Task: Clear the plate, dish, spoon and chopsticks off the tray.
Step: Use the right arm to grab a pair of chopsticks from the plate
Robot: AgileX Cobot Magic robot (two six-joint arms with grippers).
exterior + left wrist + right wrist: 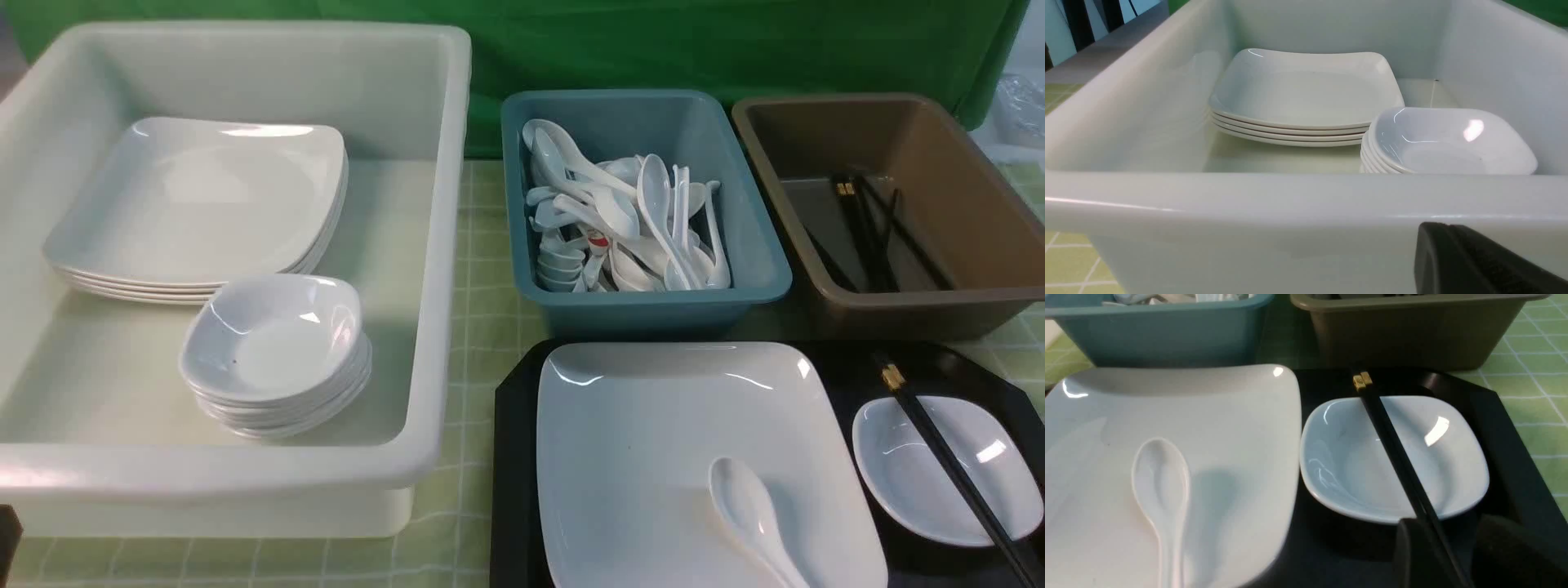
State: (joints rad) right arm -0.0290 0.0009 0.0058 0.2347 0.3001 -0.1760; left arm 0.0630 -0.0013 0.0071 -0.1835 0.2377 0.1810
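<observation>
Behind the tray (510, 457) you have a teal tub (759, 278) full of loose spoons (653, 196) and a brown tub (980, 204) with spare chopsticks (869, 237) in it. Both stand just beside the tray's far edge. To your left, a big white tub (433, 245) holds stacked plates (196, 204) and stacked dishes (273, 343).

On the tray, the glossy white plate (653, 441) fills the left part. The spoon (747, 506) lies on the plate, bowl up. The small dish (906, 482) sits just right of the plate. The black chopsticks (947, 457) lie slanted across the dish, gold bands toward the brown tub.

Your right gripper (1453, 528) is low over the tray. Its fingers are apart, with the chopsticks' thin ends running between them.

Both black fingers of your left gripper (1478, 265) show, outside the white tub's near wall. Its jaws are shut.
</observation>
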